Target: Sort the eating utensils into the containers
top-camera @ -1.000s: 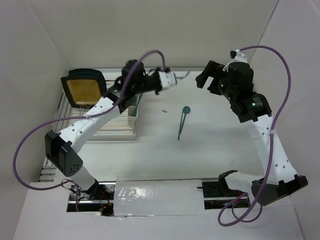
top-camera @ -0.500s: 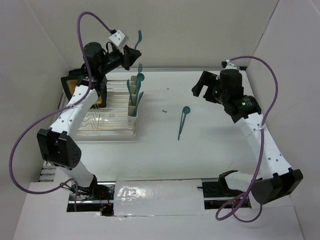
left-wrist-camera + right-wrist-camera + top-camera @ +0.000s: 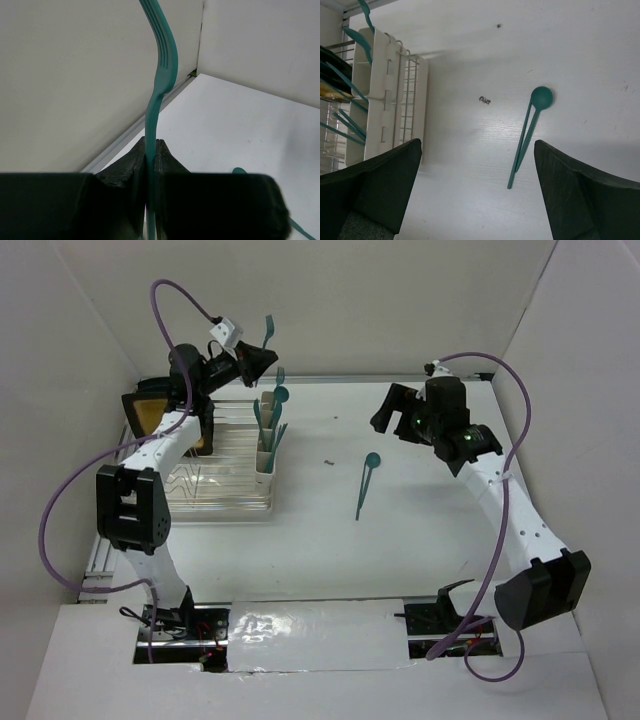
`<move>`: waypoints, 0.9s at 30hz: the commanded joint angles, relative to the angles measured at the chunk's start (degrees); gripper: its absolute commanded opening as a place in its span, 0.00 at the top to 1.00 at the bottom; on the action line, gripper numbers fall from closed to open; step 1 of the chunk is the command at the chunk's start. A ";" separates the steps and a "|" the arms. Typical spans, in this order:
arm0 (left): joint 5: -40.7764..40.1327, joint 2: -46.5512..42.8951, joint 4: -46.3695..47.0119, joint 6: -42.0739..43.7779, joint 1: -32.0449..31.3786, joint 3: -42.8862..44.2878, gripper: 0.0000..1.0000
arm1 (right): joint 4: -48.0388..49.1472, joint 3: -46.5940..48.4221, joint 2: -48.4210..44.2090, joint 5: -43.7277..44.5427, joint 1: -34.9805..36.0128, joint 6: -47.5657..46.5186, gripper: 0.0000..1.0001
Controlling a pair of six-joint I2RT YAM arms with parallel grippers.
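While the left gripper [image 3: 151,150] is pinched tight on the handle of a thin teal-green plastic fork [image 3: 162,65], tines up above the far left corner of the white table [image 3: 330,550], the right gripper [image 3: 390,408] hangs with fingers spread wide, holding nothing. A row of joined cream rectangular cups [image 3: 265,455] near the left edge has several teal utensils [image 3: 262,415] standing in it. One round-bowled teal spoon [image 3: 366,483] lies mid-table, well apart from them.

The containers [image 3: 266,448] stand at the dish rack's [image 3: 205,485] right edge, utensils [image 3: 272,415] upright inside. 1 spoon [image 3: 366,483] lies on the table [image 3: 420,530] right of the containers; 1 fork [image 3: 268,332] is raised behind them.
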 commanded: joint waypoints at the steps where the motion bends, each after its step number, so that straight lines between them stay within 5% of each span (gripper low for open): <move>1: 6.05 2.98 14.37 -3.30 1.83 0.46 0.82 | 5.05 0.70 0.79 -0.25 0.05 -1.52 0.00; 27: 11.25 18.46 29.24 -7.96 2.98 3.45 0.81 | 6.28 6.85 12.22 -0.16 -0.21 -2.92 0.00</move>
